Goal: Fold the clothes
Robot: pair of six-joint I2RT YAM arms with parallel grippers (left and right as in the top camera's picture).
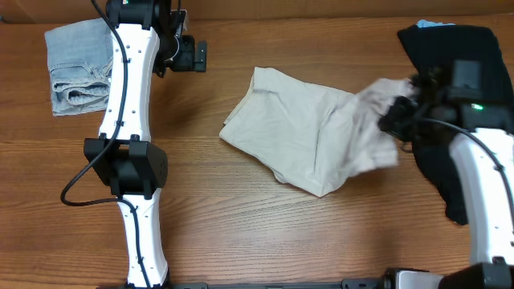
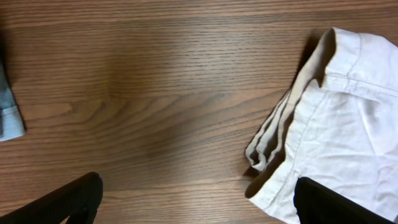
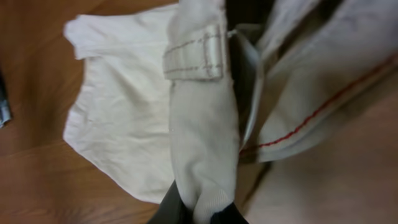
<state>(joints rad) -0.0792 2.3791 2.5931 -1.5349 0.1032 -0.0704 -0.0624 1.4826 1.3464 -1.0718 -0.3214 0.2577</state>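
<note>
The light beige shorts (image 1: 301,136) lie crumpled in the middle of the table. My right gripper (image 1: 399,112) is shut on their right edge, lifting the waistband with its belt loop (image 3: 194,56); the pinched cloth (image 3: 208,186) sits between the fingertips. My left gripper (image 1: 193,54) is open and empty, over bare wood to the left of the beige shorts (image 2: 336,124). Faded blue denim shorts (image 1: 79,66) lie folded at the far left; their edge shows in the left wrist view (image 2: 9,112). A black garment (image 1: 462,104) lies at the far right under my right arm.
The wooden table (image 1: 241,233) stretches between the two arms. A small blue item (image 1: 434,24) peeks out behind the black garment at the back right edge.
</note>
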